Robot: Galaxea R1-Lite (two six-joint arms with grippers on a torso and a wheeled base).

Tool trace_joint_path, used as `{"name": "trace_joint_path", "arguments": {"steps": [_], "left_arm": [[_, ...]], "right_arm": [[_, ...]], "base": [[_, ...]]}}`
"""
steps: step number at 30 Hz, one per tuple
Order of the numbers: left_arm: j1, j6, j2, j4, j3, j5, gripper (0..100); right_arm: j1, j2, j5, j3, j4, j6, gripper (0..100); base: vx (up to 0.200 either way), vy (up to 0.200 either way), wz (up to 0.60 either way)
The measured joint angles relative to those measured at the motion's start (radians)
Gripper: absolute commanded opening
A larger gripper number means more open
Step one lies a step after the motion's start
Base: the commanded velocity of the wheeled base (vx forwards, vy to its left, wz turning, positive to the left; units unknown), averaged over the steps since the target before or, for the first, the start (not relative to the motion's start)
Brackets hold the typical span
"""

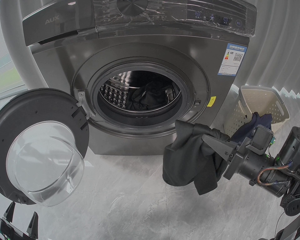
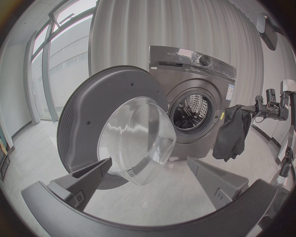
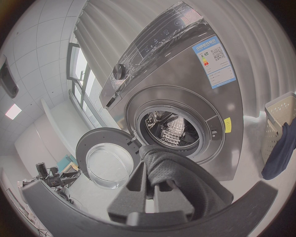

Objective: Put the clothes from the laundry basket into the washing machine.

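The right gripper (image 1: 207, 138) pinches the dark garment (image 1: 184, 159), which drapes straight down below its fingers. The drum opening (image 1: 140, 93) lies ahead, left of the fingertips and higher. The left gripper (image 2: 149, 162), spread and empty, sits farther off.

This looks like a test room or showroom dressed as a laundry corner, not a lived-in home. A grey front-loading washing machine (image 1: 62, 62) stands alone on a floor (image 1: 125, 193) of large stone-look tiles, its control panel under clear protective film (image 1: 175, 12) (an energy label (image 1: 232, 59) is on the front too). A pale laundry basket (image 1: 265, 100) sits beside it. Pleated white curtains (image 2: 129, 31) run behind, with tall windows (image 2: 64, 61) and a panelled office-style ceiling (image 3: 40, 40).
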Motion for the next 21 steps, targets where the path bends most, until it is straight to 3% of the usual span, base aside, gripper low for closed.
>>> {"name": "trace_joint_path", "arguments": {"steps": [10,15,21], "left_arm": [[0.004,0.019,0.0,-0.007,0.0,-0.014,100],[0.005,-0.002,0.0,-0.04,-0.024,-0.031,100],[0.007,-0.006,0.039,-0.041,-0.169,-0.136,100]], "right_arm": [[0.047,0.121,-0.052,-0.156,0.003,-0.001,0],[0.065,0.149,-0.053,-0.206,0.01,-0.001,0],[0.074,0.175,-0.053,-0.265,0.012,-0.001,0]], "base": [[0.0,0.0,0.0],[0.0,0.0,0.0],[0.0,0.0,0.0]]}}
